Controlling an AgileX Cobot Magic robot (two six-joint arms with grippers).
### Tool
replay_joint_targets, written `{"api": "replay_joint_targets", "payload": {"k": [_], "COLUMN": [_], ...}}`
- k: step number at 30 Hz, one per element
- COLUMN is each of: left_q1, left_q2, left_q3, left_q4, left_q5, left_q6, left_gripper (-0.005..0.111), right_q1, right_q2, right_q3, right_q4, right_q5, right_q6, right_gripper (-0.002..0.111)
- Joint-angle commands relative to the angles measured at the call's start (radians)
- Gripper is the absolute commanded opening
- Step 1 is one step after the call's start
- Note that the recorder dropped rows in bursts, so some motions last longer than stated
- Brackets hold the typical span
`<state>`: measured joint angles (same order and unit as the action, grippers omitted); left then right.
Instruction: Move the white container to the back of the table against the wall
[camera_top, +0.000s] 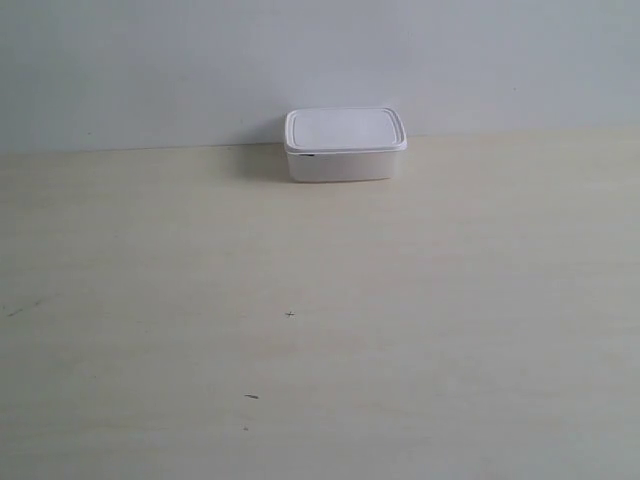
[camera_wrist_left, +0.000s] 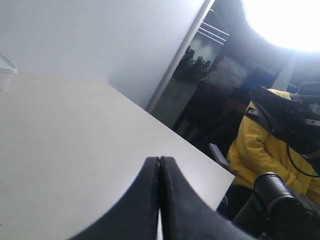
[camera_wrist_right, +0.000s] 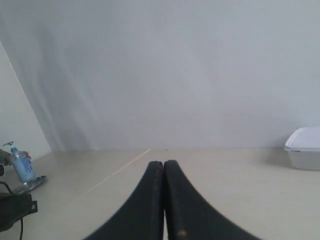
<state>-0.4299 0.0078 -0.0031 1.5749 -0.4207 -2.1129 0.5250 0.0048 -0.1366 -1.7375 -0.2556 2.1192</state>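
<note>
Left gripper (camera_wrist_left: 159, 161): the two dark fingers lie pressed together along their visible length, with nothing between them, over the pale table (camera_wrist_left: 60, 150).
Right gripper (camera_wrist_right: 163, 164): also closed finger against finger and empty, facing the wall (camera_wrist_right: 175, 75).
White container (camera_top: 345, 146): lid on, sitting at the far edge of the table, right up at the wall and well apart from both grippers. I cannot tell whether it actually touches the wall.
Tabletop: cream wood grain with a few tiny dark specks.
Off the table: a person in a yellow jacket (camera_wrist_left: 260, 150) past its corner, and a blue pump bottle (camera_wrist_right: 21, 166) to the side.
</note>
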Motion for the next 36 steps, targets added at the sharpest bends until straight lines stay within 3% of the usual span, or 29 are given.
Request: {"api": "replay_joint_targets", "payload": {"k": [1, 13, 18, 22, 36], "left_q1": [0.002, 0.003, 0.003, 0.003, 0.003], "left_q2": [-0.008, -0.008, -0.008, -0.008, -0.008], "left_q3": [0.003, 0.003, 0.003, 0.003, 0.003], "left_q4": [0.021, 0.072, 0.072, 0.072, 0.067], "left_q5": [0.018, 0.157, 0.227, 0.229, 0.227], "left_q6": [-0.011, 0.002, 0.176, 0.294, 0.297], "left_gripper": [0.000, 0.000, 0.000, 0.000, 0.000], "right_q1": [-0.001, -0.001, -0.001, -0.001, -0.001], "right_q2": [-0.005, -0.005, -0.005, -0.005, -0.005], "right_q3": [0.053, 0.137, 0.137, 0.137, 0.137], "right_q4": [0.030, 0.029, 0.002, -0.007, -0.007], "right_q5": [0.060, 0.345, 0.404, 0.408, 0.362], "right_q6": [0.000, 0.000, -0.033, -0.033, -0.025], "right_gripper": [0.000, 0.000, 0.000, 0.000, 0.000]}}
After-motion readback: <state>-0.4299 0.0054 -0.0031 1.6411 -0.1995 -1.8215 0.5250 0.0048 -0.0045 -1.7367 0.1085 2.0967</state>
